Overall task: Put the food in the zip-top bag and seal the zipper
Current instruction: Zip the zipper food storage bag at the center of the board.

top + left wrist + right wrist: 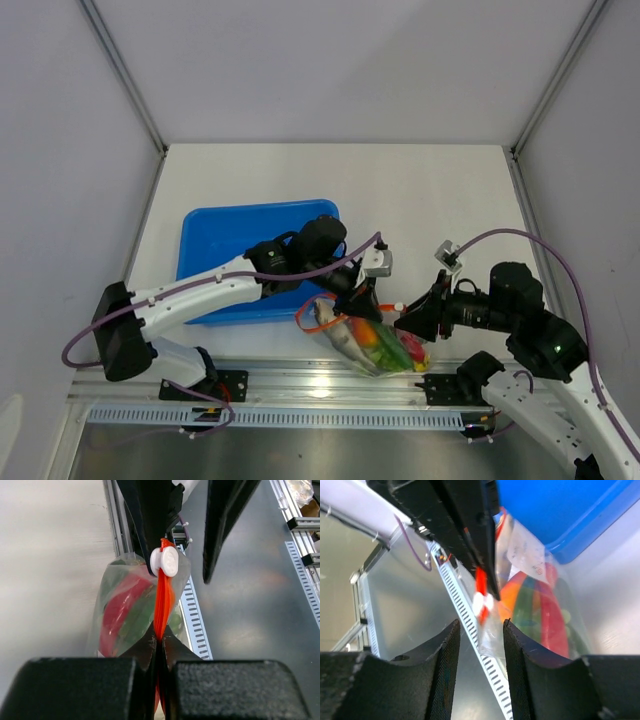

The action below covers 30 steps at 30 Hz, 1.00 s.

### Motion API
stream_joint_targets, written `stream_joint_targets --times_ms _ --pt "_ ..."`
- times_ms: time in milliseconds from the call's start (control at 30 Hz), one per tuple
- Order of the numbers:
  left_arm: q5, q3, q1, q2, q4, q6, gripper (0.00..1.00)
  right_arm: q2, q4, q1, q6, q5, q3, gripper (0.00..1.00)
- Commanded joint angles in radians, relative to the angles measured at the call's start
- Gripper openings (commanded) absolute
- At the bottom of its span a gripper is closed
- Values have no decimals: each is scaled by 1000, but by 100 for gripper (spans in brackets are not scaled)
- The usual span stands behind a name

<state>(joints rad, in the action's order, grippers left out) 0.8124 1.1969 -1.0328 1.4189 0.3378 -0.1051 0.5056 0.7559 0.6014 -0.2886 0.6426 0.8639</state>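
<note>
Left gripper (159, 642) at bottom centre of the left wrist view: fingers pressed together, pinching the zipper (164, 600). The red-orange strip runs up from the pinch to a white slider (165, 561).

Right gripper (481, 626) at the bottom of its own view: fingers apart, nothing between them. The slider sits just beyond the tips; contact can't be told.

Zip-top bag (365, 362) lies at lower centre of the top view, between the two grippers and just right of the blue tray (230, 235). Its mouth is partly hidden under the left gripper. A loop of strip sticks out on the left.

Food (385, 345) is inside the bag. It shows as red, orange and green blobs through crinkly plastic, and single items are hard to name. Can't tell how much of the zipper is sealed.
</note>
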Motion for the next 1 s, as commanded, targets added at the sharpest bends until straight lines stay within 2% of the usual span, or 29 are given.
stream_joint_targets --times_ms 0,167,400,533,733,833,867,967 --pt "-27 -43 5 -96 -91 65 1 -42 -72 5 -50 -64 -20 43" --pt "-56 -98 5 -178 -138 108 1 -90 -196 5 -145 -35 -123 41" --pt "-52 -96 5 -176 -163 160 1 -81 -414 6 -214 66 -210 34" --pt "-32 -88 4 -160 -169 173 0 -68 -451 6 -213 89 -215 29" --pt "-32 -95 4 -166 -171 174 1 -52 -475 6 -205 123 -209 27" --pt "-36 -99 4 -169 -168 174 1 -33 -490 5 -211 138 -223 18" --pt "-35 -97 4 -172 -166 176 0 -30 -503 6 -215 143 -224 8" --pt "-30 -97 4 -173 -154 168 6 -27 -518 6 -230 125 -230 0"
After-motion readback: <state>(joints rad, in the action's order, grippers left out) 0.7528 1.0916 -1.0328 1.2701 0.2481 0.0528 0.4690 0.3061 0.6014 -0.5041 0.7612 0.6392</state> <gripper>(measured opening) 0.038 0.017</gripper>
